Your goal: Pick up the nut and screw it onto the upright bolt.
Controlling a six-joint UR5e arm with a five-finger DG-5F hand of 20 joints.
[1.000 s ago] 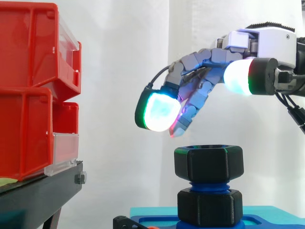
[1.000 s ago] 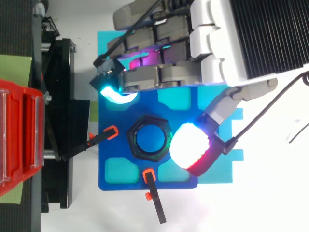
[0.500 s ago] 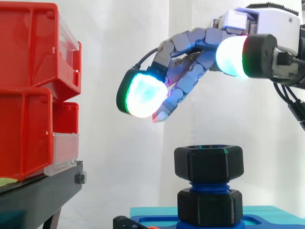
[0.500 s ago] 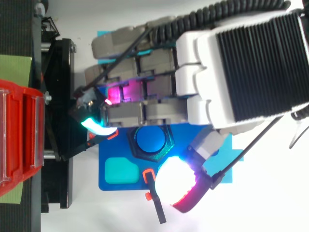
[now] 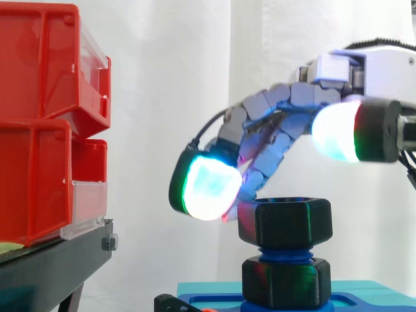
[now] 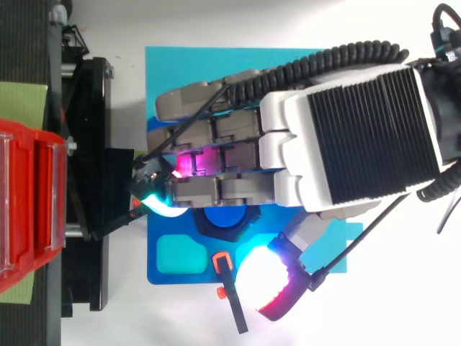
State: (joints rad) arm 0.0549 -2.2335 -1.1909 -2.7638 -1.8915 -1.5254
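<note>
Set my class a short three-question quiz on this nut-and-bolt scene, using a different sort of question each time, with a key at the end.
1. True or false: the upper nut already sits on the blue bolt.
2. Where is the hand? A: just above the upper nut, holding nothing. B: inside a red bin. C: flat on the blue base.
3. Fill the gap: under the upper nut, on the same bolt, sits a second black ___.

Key: 1 true; 2 A; 3 nut, namely the lower nut.
</note>
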